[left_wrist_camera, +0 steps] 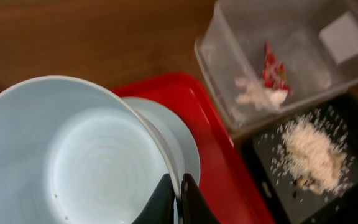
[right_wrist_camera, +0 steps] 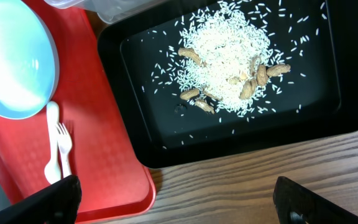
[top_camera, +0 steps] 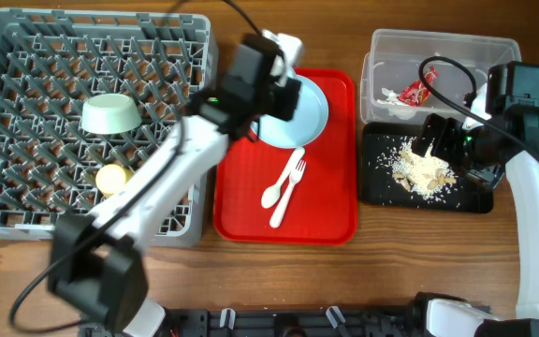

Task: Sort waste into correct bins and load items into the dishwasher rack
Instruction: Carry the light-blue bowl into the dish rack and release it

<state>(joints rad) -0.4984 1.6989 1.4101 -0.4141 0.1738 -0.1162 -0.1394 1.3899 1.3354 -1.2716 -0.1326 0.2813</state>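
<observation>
Left gripper [left_wrist_camera: 178, 200], jaws closed on the rim of the pale blue bowl [left_wrist_camera: 86, 162], over the plate [left_wrist_camera: 182, 140] at the far end of the red tray [top_camera: 330, 211]. The rack [top_camera: 36, 70] lies directly left. Right gripper [right_wrist_camera: 179, 202] is wide open and empty over the black tray [right_wrist_camera: 353, 93].

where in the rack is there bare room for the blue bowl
In the rack, bare pegs lie along the back rows and left side, behind and left of the green bowl, and in the front-left corner beside the yellow cup. Also bare: its right side, under the left arm.
</observation>
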